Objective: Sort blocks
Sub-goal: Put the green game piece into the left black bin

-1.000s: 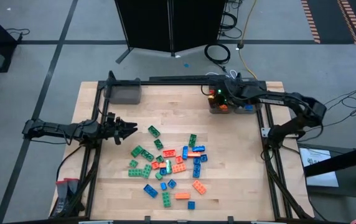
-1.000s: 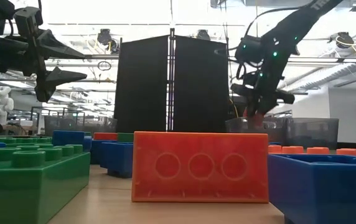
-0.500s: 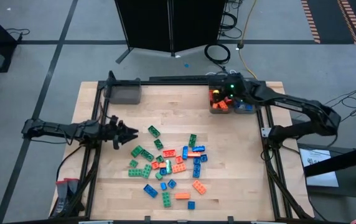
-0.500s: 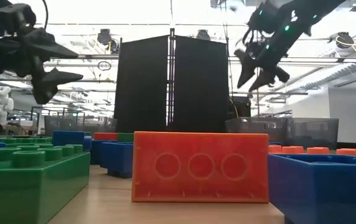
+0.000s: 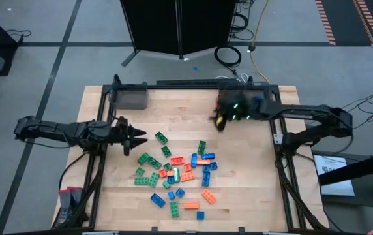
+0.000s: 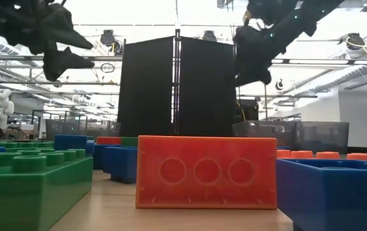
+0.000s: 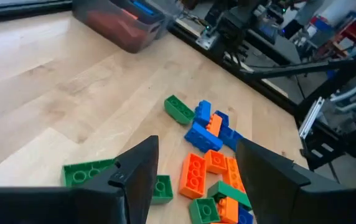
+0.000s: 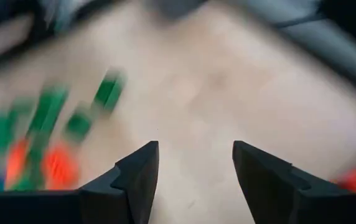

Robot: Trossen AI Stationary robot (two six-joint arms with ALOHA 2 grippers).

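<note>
The blocks [image 5: 180,171] lie loose in a pile on the middle of the wooden table: green, orange and blue studded bricks. My left gripper [image 5: 137,139] hovers open above the table just left of the pile, its fingers pointing at a green block [image 5: 162,137]. In the left wrist view the left gripper [image 7: 193,155] looks over the pile [image 7: 209,174]. My right gripper [image 5: 218,121] is open and in the air, between the far-right bins and the pile. The right gripper [image 8: 195,155] holds nothing. The low view shows the left gripper [image 6: 74,48] and the right gripper [image 6: 251,64] high above the table.
One grey bin [image 5: 129,98] stands at the far left corner. Bins at the far right [image 5: 255,111] are partly under the right arm; the left wrist view shows orange and blue blocks in them [image 7: 125,22]. Bare wood lies between pile and bins. An orange block [image 6: 206,171] stands large in the middle of the low view.
My right gripper has risen out of the far-right bin that holds orange blocks and swung left and toward the near edge, toward the pile. My left gripper has risen a little and edged toward the pile. The blocks on the table have not moved.
</note>
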